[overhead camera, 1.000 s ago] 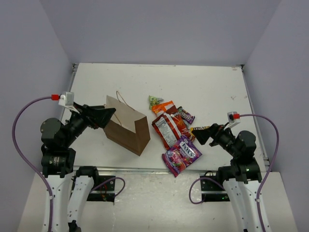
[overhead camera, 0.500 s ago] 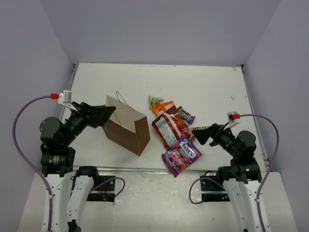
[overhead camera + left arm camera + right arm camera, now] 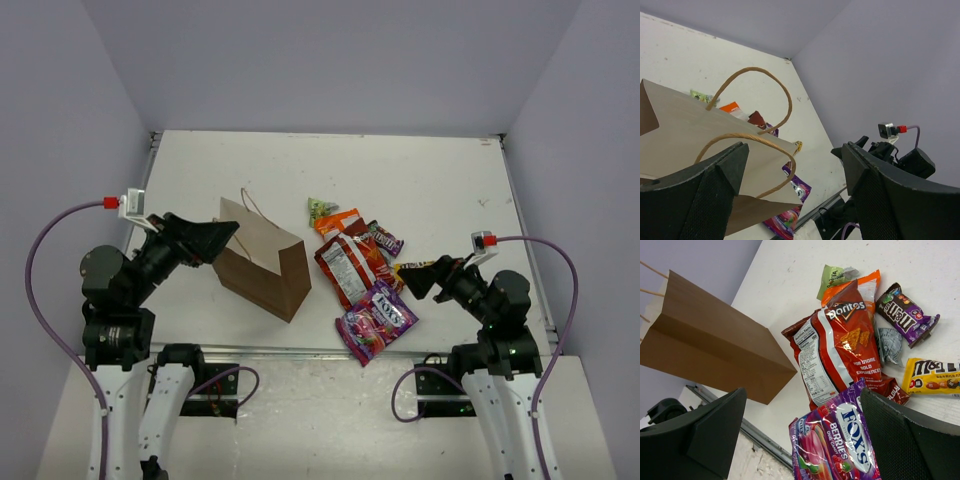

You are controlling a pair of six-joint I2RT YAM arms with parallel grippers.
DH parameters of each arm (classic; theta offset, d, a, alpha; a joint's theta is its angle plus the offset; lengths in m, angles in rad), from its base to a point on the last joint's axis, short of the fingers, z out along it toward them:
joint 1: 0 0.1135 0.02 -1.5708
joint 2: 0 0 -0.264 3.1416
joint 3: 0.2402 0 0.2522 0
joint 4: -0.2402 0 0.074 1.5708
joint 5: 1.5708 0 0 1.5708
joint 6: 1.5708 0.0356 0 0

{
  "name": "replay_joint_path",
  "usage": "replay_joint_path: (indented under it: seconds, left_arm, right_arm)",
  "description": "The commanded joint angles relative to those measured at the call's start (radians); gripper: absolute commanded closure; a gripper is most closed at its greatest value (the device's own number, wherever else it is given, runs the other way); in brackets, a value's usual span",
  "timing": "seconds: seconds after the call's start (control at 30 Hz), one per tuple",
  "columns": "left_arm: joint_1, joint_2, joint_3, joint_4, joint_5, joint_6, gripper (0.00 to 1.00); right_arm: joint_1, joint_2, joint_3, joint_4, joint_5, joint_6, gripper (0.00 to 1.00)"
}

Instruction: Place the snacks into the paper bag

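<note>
The brown paper bag (image 3: 265, 262) stands left of centre, its handles (image 3: 752, 87) up. My left gripper (image 3: 224, 238) is open at the bag's top left edge. In the left wrist view its fingers (image 3: 715, 190) straddle the bag's rim (image 3: 700, 135) and the near handle. The snacks lie right of the bag: red chip bag (image 3: 350, 265), purple candy bag (image 3: 376, 320), orange (image 3: 338, 220), green (image 3: 320, 208), dark brown (image 3: 385, 238) and yellow (image 3: 408, 266) packets. My right gripper (image 3: 412, 280) is open and empty, to the right of the candy bag (image 3: 840, 440) and chip bag (image 3: 840, 345).
A crumpled silver wrapper (image 3: 888, 344) lies between the chip bag and the yellow packet (image 3: 932, 377). A metal rail (image 3: 330, 352) runs along the table's near edge. Grey walls close in the table on three sides.
My left wrist has shifted slightly up and to the left at the bag's top. The bag, the snacks and the right arm have not moved.
</note>
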Motion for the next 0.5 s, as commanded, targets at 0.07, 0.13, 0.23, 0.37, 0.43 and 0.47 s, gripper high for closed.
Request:
replay_joint_path:
  seconds: [0.07, 0.13, 0.23, 0.37, 0.43, 0.47]
  left_arm:
    - [0.003, 0.007, -0.046, 0.027, 0.018, -0.054, 0.17]
    - [0.003, 0.007, -0.066, 0.061, 0.026, -0.077, 0.18]
    - [0.003, 0.006, -0.092, 0.090, 0.023, -0.089, 0.22]
    - [0.003, 0.014, -0.124, 0.151, 0.035, -0.110, 0.72]
    - [0.001, 0.020, -0.133, 0.187, 0.044, -0.120, 1.00]
    - [0.000, 0.021, -0.130, 0.196, 0.047, -0.123, 1.00]
  right_arm:
    - [-0.001, 0.012, 0.038, 0.000, 0.015, -0.011, 0.01]
    - [-0.001, 0.012, 0.036, 0.000, 0.015, -0.010, 0.01]
    - [-0.001, 0.010, 0.036, -0.001, 0.017, -0.010, 0.01]
    - [-0.001, 0.012, 0.035, 0.000, 0.018, -0.008, 0.01]
    - [-0.001, 0.014, 0.035, 0.000, 0.017, -0.007, 0.01]
    - [-0.001, 0.014, 0.035, 0.002, 0.017, -0.007, 0.01]
